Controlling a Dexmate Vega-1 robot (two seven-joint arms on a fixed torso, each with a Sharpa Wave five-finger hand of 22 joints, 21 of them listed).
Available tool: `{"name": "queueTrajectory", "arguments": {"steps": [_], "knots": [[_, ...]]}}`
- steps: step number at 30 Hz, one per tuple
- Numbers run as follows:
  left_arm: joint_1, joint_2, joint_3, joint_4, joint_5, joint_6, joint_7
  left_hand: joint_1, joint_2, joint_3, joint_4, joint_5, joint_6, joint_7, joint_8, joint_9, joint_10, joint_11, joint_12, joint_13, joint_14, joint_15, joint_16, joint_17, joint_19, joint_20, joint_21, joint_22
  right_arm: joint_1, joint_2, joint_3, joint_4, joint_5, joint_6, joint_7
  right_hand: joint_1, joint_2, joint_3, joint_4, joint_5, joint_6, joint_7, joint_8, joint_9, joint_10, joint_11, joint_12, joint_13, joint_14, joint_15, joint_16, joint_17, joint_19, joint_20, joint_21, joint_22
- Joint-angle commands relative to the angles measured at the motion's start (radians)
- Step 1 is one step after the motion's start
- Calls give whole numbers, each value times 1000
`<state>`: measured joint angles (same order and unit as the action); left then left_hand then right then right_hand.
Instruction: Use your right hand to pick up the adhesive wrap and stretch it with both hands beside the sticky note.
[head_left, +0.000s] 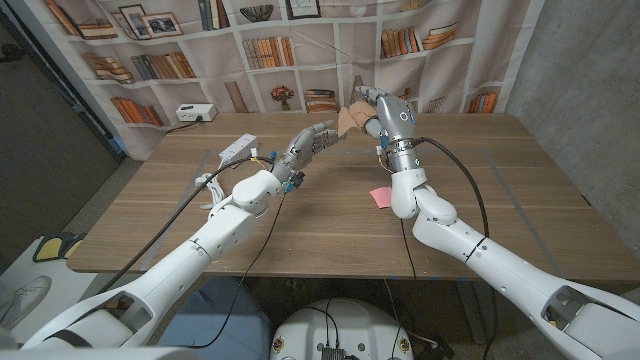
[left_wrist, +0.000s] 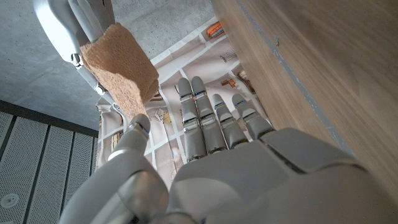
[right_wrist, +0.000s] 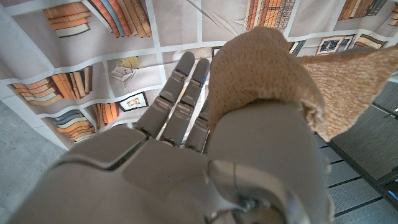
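Head view: my right hand (head_left: 385, 112) grips the adhesive wrap (head_left: 351, 121) high above the desk (head_left: 300, 215); my left hand (head_left: 305, 143), fingers extended, reaches its free end; sticky note (head_left: 381, 196) lies below.
Left wrist view: thumb (left_wrist: 138, 129) touching the wrap's end, fingers straight.
Right wrist view: wrap bunched in my grip.

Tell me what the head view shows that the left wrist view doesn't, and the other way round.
Head view alone: the pink sticky note lying on the wooden table, a white power strip near the left arm, and both arms raised toward each other over the table. Left wrist view alone: a close look at the palm side of the left robot hand, with its thumb tip at the free end of the tan adhesive wrap. Both share the wrap, which the right robot hand holds, and the bookshelf backdrop.
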<state>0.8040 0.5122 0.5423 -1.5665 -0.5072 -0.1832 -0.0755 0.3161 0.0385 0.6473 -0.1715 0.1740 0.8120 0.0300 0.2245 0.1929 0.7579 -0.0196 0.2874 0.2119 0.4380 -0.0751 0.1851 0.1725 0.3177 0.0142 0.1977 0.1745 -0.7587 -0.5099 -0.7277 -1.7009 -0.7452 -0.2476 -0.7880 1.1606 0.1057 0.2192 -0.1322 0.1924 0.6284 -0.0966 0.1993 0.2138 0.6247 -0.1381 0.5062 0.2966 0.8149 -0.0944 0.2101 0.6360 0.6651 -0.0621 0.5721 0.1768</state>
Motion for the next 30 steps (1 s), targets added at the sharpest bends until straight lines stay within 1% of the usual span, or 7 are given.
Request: {"name": "queueTrajectory", "arguments": {"steps": [1, 4, 10, 13, 16, 26, 30], "knots": [[6, 2, 0, -9, -5, -6, -9, -5, -18, -10, 3, 0, -15, 4, -10, 2, -14, 4, -8, 6, -11, 1, -2, 2, -9, 2, -3, 3, -1, 20, -14, 3, -18, -10, -26, -7, 2, -4, -2, 6, -2, -1, 3, 0, 11, 0, -8, 2, -4, -136, 5, 2, -8, -7, -4, 4], [9, 0, -3, -4, -8, -18, -11, -5, -20, -13, 4, 0, -22, 5, -14, 3, -17, 5, -10, 7, -13, 2, -2, 2, -9, 2, -3, 3, -3, 22, -21, 1, -23, -14, -22, -6, 4, -4, -3, 6, -2, -1, 4, 0, 12, -2, -10, 0, -6, -137, 5, 1, -15, -5, -7, 4], [17, 5, -6, -7, -17, -22, -20, -5, -23, -19, 6, 0, -28, 23, -16, 4, -21, 8, -13, 8, -14, 3, -2, 2, -12, 3, -3, 3, -5, 25, -26, 2, -28, -27, -17, -4, 15, 0, -2, 8, -4, -6, 5, 0, 13, -3, -16, -2, -9, -136, 5, -1, -19, -8, -9, 4], [20, 2, -8, -6, -22, -29, -21, -5, -23, -20, 6, 1, -28, 21, -16, 4, -21, 8, -14, 8, -15, 3, -2, 2, -12, 3, -3, 3, -5, 25, -27, 3, -31, -34, -16, -6, 14, -1, -3, 8, -4, -7, 5, 0, 13, -4, -18, -3, -11, -136, 6, -1, -18, -7, -9, 4], [21, -1, -9, -3, -19, -39, -20, -5, -24, -24, 8, 1, -20, 6, -13, 5, -15, 8, -12, 10, -12, 4, 0, 2, -13, 3, -3, 3, -7, 28, -24, 3, -25, -41, -16, -1, 13, 0, -6, 9, -5, -6, 6, -1, 13, -5, -21, -4, -14, -139, 6, -2, -19, -7, -9, 4], [19, -24, -12, 33, -62, -79, -69, -5, -25, -29, 10, 1, -20, -3, -14, 6, -11, 8, -10, 14, -9, 3, 1, 2, -17, 4, -4, 3, -11, 23, -17, 7, -13, -58, -9, 3, 14, -1, -10, 9, -6, -7, 7, -1, 15, -7, -28, -7, -16, -137, 11, 0, -21, -7, -11, 4], [14, -34, -10, 46, -77, -89, -90, 1, -19, -29, 10, 2, -27, -5, -18, 6, -16, 2, -12, 16, -21, 7, -3, 2, -33, 13, -9, 3, -12, 21, -17, 8, -12, -65, -9, 8, 15, 0, -14, 10, -6, -7, 8, -1, 17, -5, -31, -8, -19, -140, 11, 0, -22, -7, -11, 4]]}}
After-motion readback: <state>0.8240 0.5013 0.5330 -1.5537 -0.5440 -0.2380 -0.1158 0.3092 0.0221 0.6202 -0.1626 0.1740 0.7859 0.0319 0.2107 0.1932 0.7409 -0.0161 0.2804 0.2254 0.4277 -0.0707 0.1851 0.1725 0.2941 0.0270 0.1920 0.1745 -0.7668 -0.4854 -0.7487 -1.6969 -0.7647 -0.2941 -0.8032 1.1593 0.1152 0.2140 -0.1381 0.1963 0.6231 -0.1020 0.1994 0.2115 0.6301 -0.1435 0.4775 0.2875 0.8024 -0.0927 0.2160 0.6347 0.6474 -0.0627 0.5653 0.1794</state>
